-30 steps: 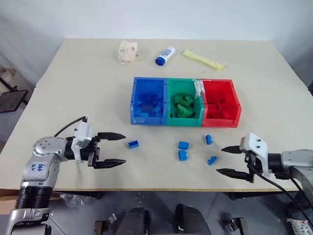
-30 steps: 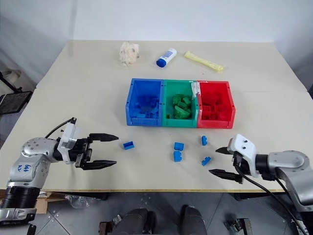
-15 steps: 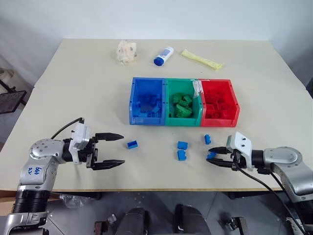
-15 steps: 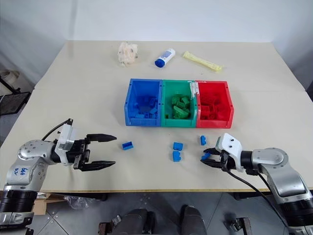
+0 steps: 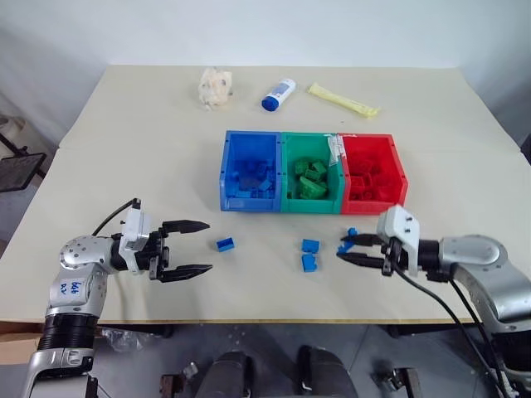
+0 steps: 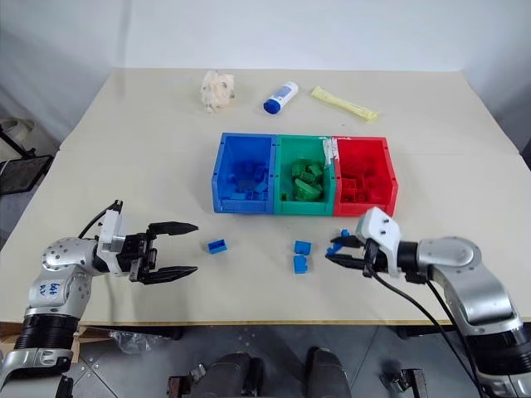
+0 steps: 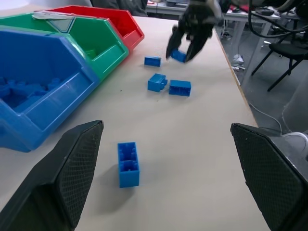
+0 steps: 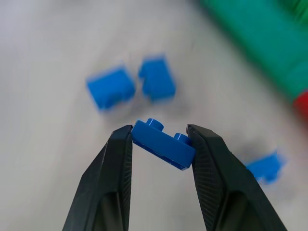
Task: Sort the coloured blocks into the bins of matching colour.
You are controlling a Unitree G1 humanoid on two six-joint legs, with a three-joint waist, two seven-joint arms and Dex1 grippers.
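My right gripper (image 5: 343, 249) is shut on a small blue block (image 8: 162, 143), holding it a little above the table in front of the red bin (image 5: 375, 205). Loose blue blocks lie on the table: one (image 5: 353, 232) just beyond the held one, two close together (image 5: 309, 254) to its left, and one (image 5: 225, 244) by my left gripper. That left gripper (image 5: 207, 246) stands open and level, pointing at that block (image 7: 128, 164) from the left, with nothing between its fingers. The blue bin (image 5: 247, 201), green bin (image 5: 310, 204) and red bin stand joined in a row, each holding blocks of its own colour.
At the table's far side lie a crumpled pale object (image 5: 216, 87), a white bottle with a blue cap (image 5: 279, 94) and a yellow packet (image 5: 343, 99). The table's front edge runs just below both grippers.
My right gripper went in to a blue block near the front edge, shut on it, then lifted it left towards the bins. The left gripper stayed open and nearly still.
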